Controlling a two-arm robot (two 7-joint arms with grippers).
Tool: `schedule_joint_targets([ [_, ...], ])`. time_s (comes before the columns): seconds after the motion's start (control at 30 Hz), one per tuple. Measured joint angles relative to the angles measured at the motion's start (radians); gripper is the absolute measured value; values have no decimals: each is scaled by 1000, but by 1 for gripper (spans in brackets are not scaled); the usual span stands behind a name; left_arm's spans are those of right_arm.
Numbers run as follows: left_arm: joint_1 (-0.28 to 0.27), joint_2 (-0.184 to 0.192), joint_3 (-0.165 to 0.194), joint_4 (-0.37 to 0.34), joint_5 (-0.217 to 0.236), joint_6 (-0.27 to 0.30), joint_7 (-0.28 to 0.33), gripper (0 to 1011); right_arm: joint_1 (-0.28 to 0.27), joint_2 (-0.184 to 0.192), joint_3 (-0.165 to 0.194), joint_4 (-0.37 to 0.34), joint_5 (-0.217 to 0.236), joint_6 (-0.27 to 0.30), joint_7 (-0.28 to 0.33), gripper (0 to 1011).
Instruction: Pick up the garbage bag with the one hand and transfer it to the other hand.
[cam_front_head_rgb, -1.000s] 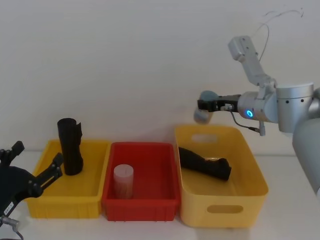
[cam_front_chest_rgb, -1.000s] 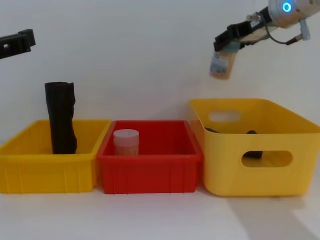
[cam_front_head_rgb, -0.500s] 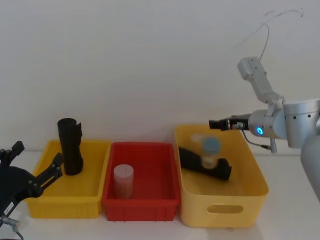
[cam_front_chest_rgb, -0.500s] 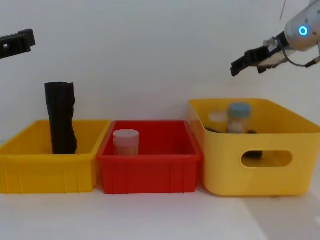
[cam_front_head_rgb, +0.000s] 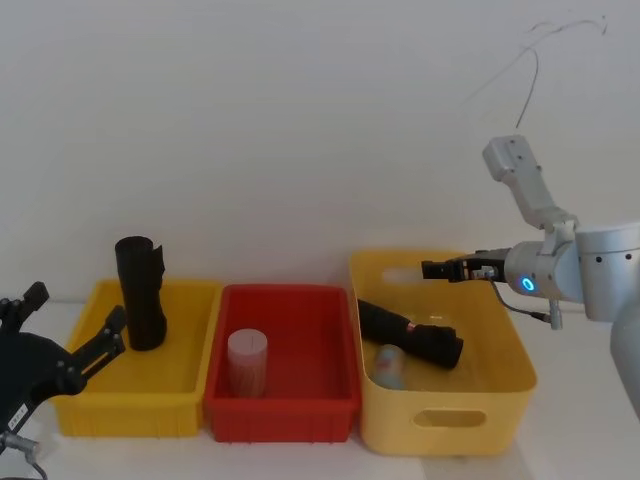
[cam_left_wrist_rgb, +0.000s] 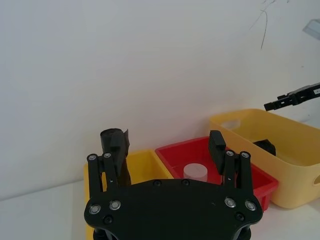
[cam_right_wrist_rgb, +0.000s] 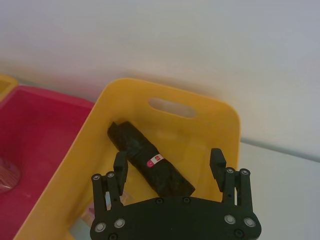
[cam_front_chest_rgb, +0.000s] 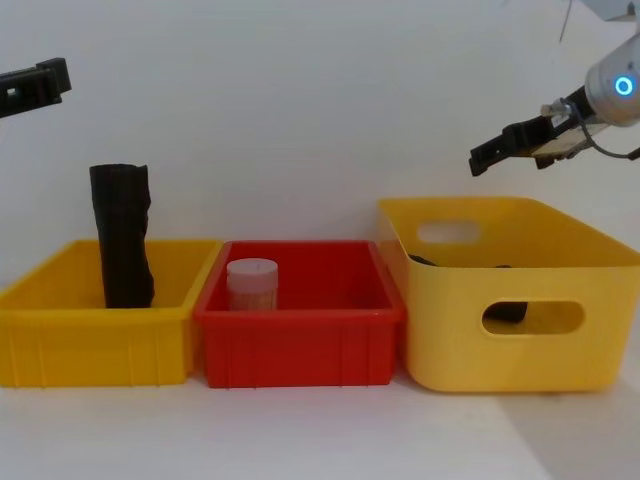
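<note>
The garbage bag (cam_front_head_rgb: 140, 292), a black roll flared at the top, stands upright at the back of the left yellow bin (cam_front_head_rgb: 90, 415); it also appears in the chest view (cam_front_chest_rgb: 122, 235) and the left wrist view (cam_left_wrist_rgb: 116, 150). My left gripper (cam_front_head_rgb: 75, 312) hangs open and empty at the near left, short of that bin (cam_left_wrist_rgb: 160, 147). Over the back of the right yellow basket (cam_front_head_rgb: 500, 400), my right gripper (cam_front_head_rgb: 432, 270) on the blue-ringed arm is open and empty (cam_right_wrist_rgb: 168, 156) (cam_front_chest_rgb: 485, 160).
A second black roll (cam_front_head_rgb: 408, 333) with a small label lies in the right basket (cam_right_wrist_rgb: 150, 162), beside a pale bottle (cam_front_head_rgb: 390, 365) on its side. The red bin (cam_front_head_rgb: 285, 405) in the middle holds a whitish capped jar (cam_front_head_rgb: 246, 360). A white wall stands close behind.
The right gripper let go of the blue-capped bottle, which fell into the right yellow basket. That gripper then drew back to the right and lower. The left arm stayed still.
</note>
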Motion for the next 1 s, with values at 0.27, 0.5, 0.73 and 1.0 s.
schedule_joint_targets([
  [0.27,0,0,0,0,0,0,0,1001,-63,2,17,-125,19,22,-11,1000],
  [0.5,0,0,0,0,0,0,0,1001,-131,5,27,-245,35,51,-13,999],
  [0.73,0,0,0,0,0,0,0,1001,-182,7,33,-328,48,74,-14,999],
  [1.0,0,0,0,0,0,0,0,1001,-209,8,36,-372,53,86,-15,1000],
])
